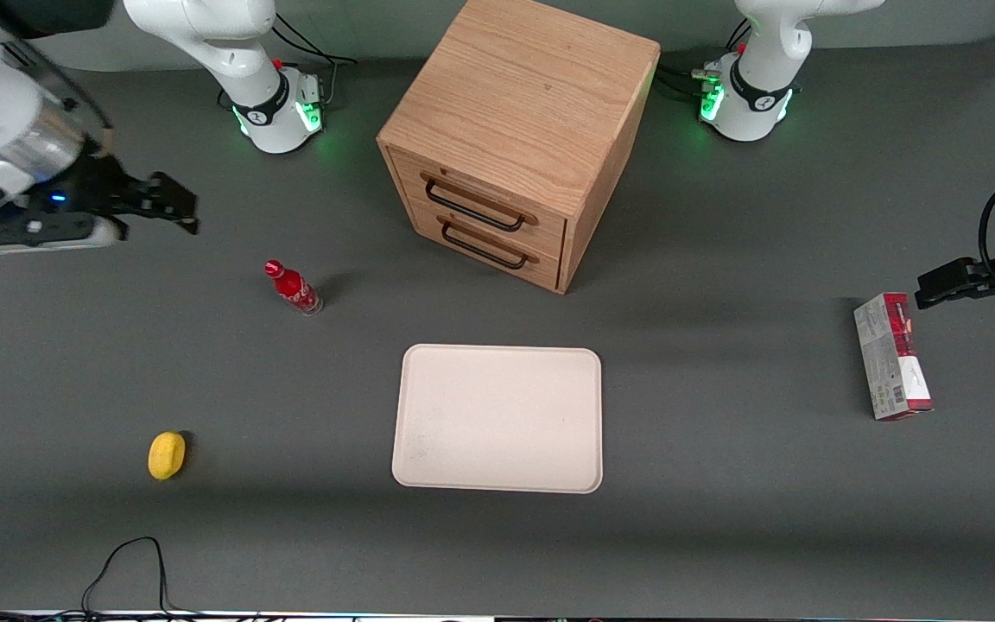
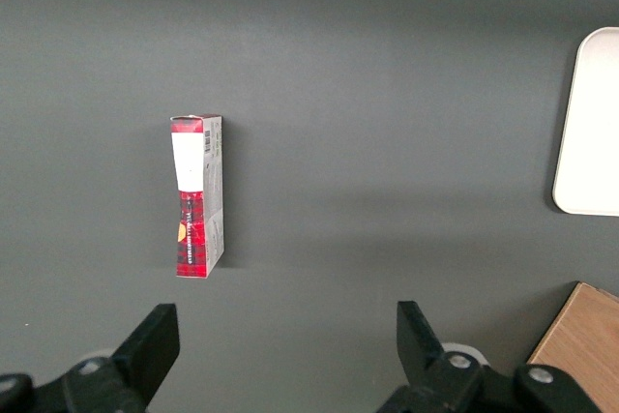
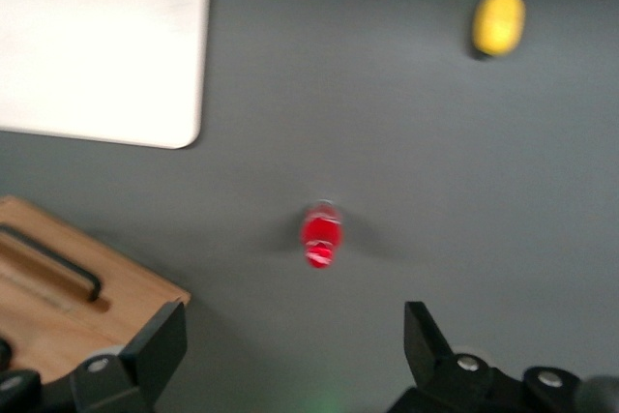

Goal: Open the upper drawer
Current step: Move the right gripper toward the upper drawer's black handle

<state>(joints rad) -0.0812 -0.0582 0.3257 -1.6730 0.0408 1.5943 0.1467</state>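
Dark grey matte table (image 1: pixel 722 518) fills the scene. Oak cabinet (image 1: pixel 523 104) stands on it. Black cable (image 1: pixel 130 561) loops at the edge nearest the front camera. Even overhead light, soft shadows.

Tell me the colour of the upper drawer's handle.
Black, on the light-oak upper drawer; front view shows it best. The hand hovers apart, open.

Right arm's gripper (image 1: pixel 171 206) is raised above the table toward the working arm's end, well apart from the cabinet (image 1: pixel 515 130) and at about the same distance from the front camera as its drawer fronts. Fingers (image 3: pixel 155 350) are spread wide with nothing between them. The wrist is roughly vertical, its fingertips directed toward the table. No contact with any surface.
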